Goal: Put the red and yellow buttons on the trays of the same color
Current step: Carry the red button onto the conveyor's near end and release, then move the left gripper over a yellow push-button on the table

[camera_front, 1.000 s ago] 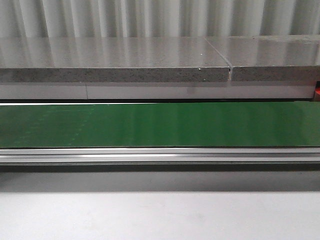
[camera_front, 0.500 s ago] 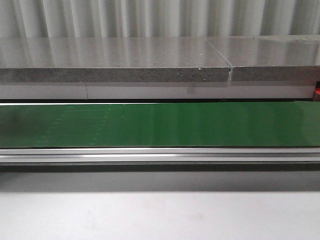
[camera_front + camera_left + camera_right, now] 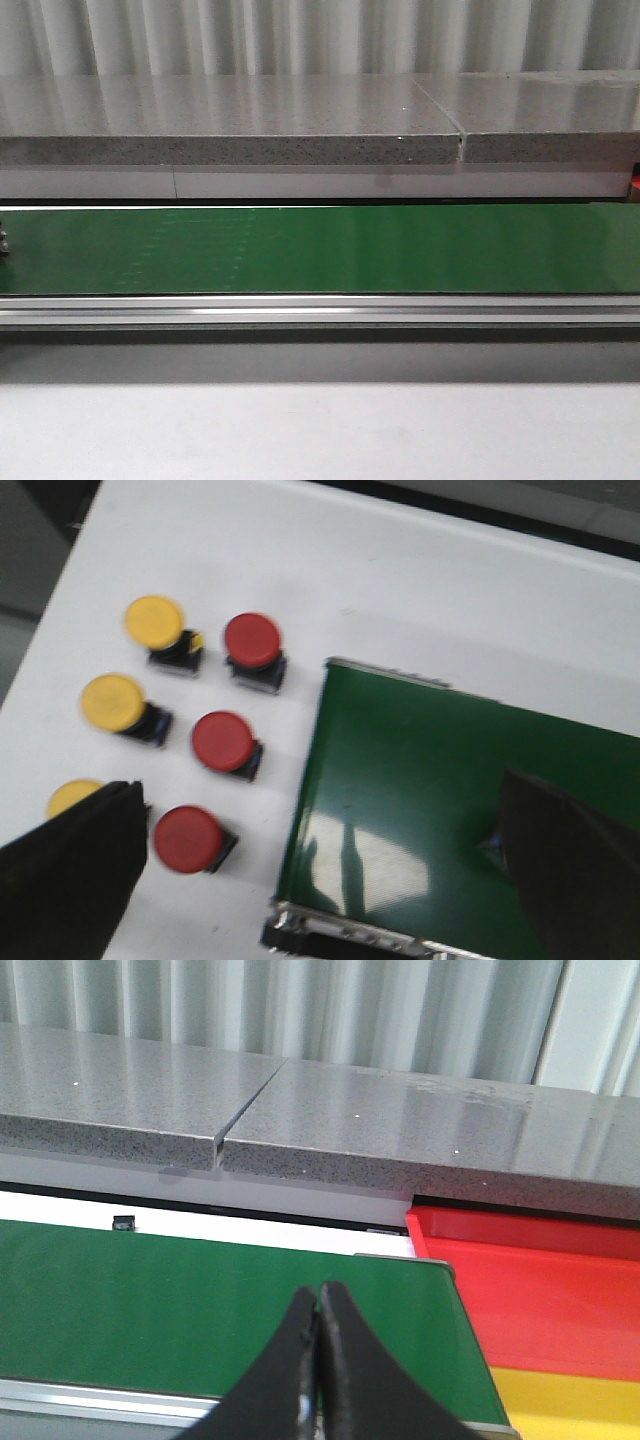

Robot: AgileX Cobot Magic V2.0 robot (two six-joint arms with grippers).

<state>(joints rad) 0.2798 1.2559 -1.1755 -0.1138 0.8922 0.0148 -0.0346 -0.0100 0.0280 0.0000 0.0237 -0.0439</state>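
Two trays at lower right of right wrist view: red tray (image 3: pixel 540 1285) and yellow tray (image 3: pixel 570 1400), both bare. Right gripper (image 3: pixel 319 1360) closed, holding nothing, over green belt (image 3: pixel 150 1290). Left gripper (image 3: pixel 330 880) spread wide. Three red buttons (image 3: pixel 222 740) and three yellow buttons (image 3: pixel 113 701) sit on white table (image 3: pixel 400 590), left of belt end.

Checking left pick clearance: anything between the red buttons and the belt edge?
Nothing. In the left wrist view only bare white table separates the red buttons from the green belt.
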